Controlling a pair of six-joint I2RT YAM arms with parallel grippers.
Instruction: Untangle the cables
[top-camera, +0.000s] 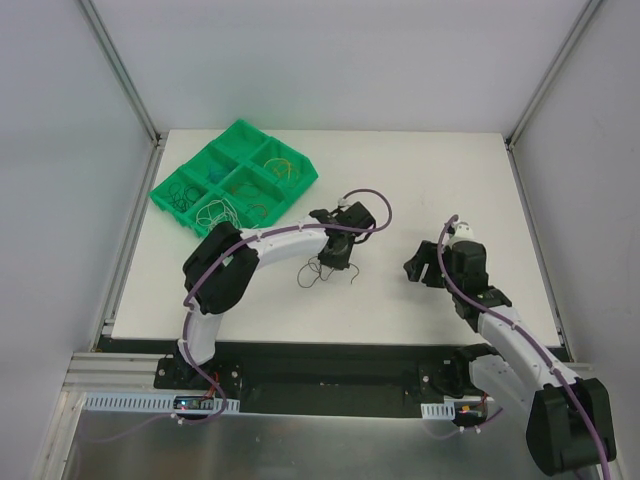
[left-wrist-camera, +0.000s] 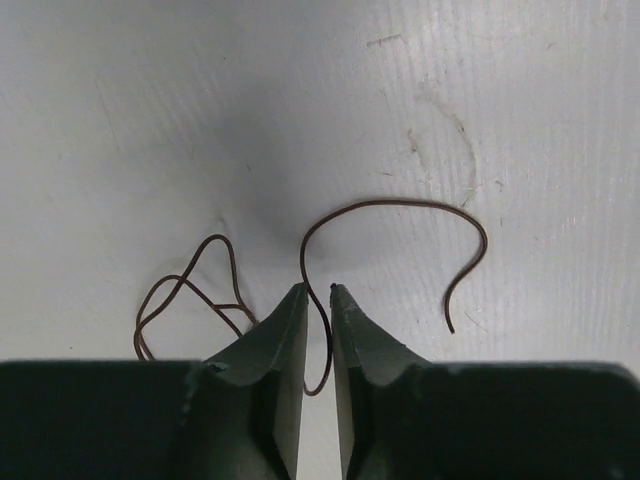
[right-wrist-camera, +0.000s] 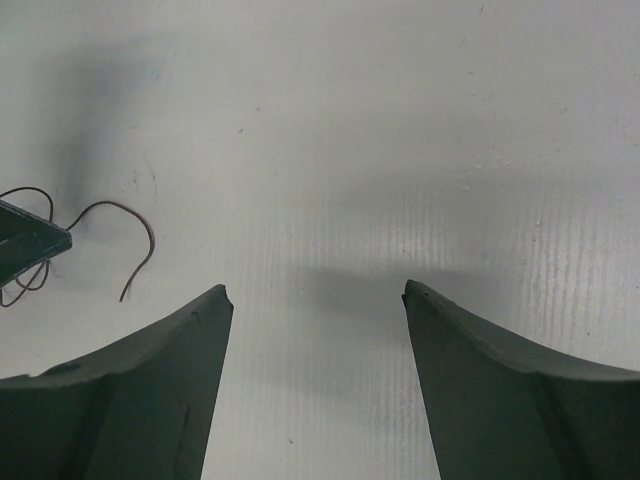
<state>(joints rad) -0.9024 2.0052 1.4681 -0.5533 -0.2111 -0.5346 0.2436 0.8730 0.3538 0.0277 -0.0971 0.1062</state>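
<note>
Fingertips of my left end effector (left-wrist-camera: 318, 289) are right up front, squeezed down to a narrow slot with the thin dark-brown cable (left-wrist-camera: 400, 203) running through it, though tbh can't tell if they're actually pinching it. That cable sprawls in loose loops on the white table (top-camera: 420, 170) near the middle, curling out either side of the fingers, and more cables (top-camera: 215, 208) sit in the compartments of a green tray (top-camera: 240, 127) at the far left. Off to the side, my right end effector (right-wrist-camera: 315, 290) hangs wide with nothing in it, well apart from the cable.
</note>
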